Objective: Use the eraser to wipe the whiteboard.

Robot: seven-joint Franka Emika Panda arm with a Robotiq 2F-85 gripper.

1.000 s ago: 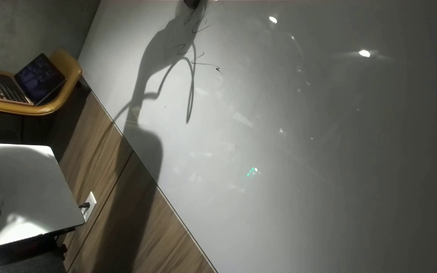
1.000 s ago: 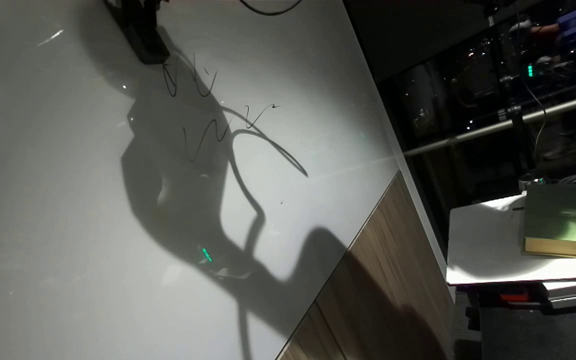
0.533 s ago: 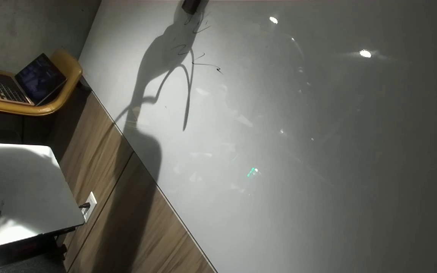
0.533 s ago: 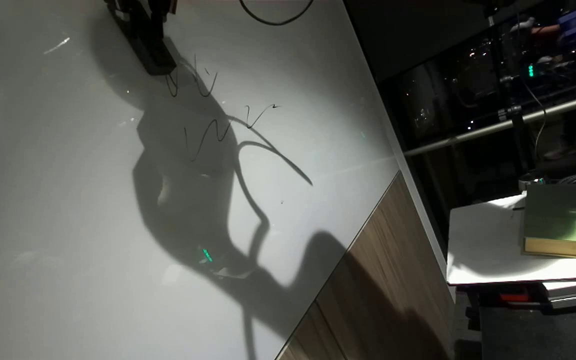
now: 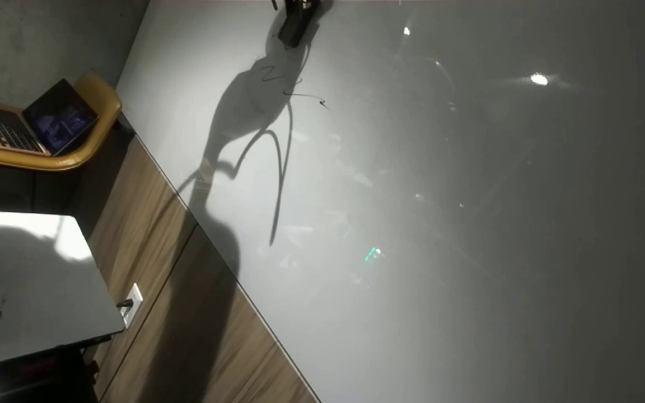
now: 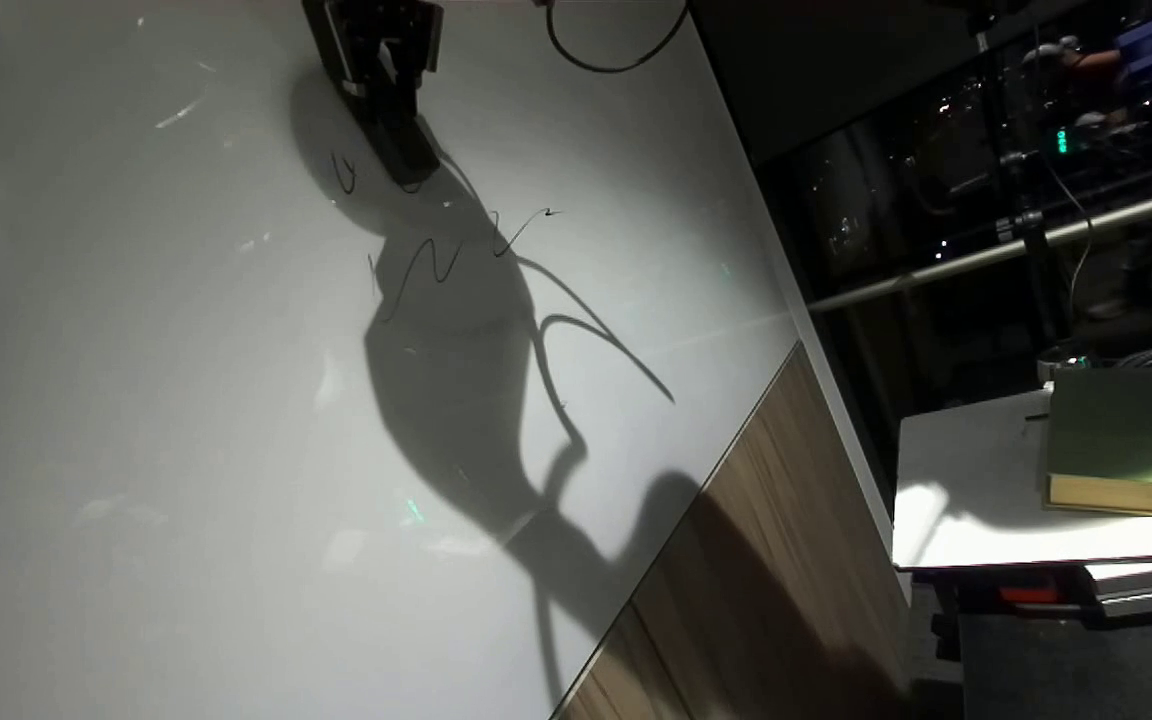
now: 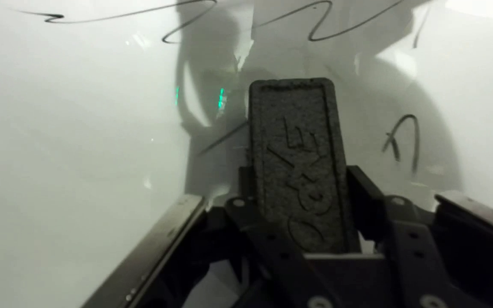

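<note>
One eraser, dark-grey oblong block, rounded corners, rough speckled top with letter-like grooves, clamped in one gripper, two black fingers on its long sides. It's at one glossy whiteboard among thin scribbles, contact unclear. Wood-grain panelling borders the board in both exterior views.

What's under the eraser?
Under the eraser is the whiteboard. In the wrist view, a dark line runs up to the eraser's edge. The part right underneath is covered, so I can't tell whether anything's drawn there.
</note>
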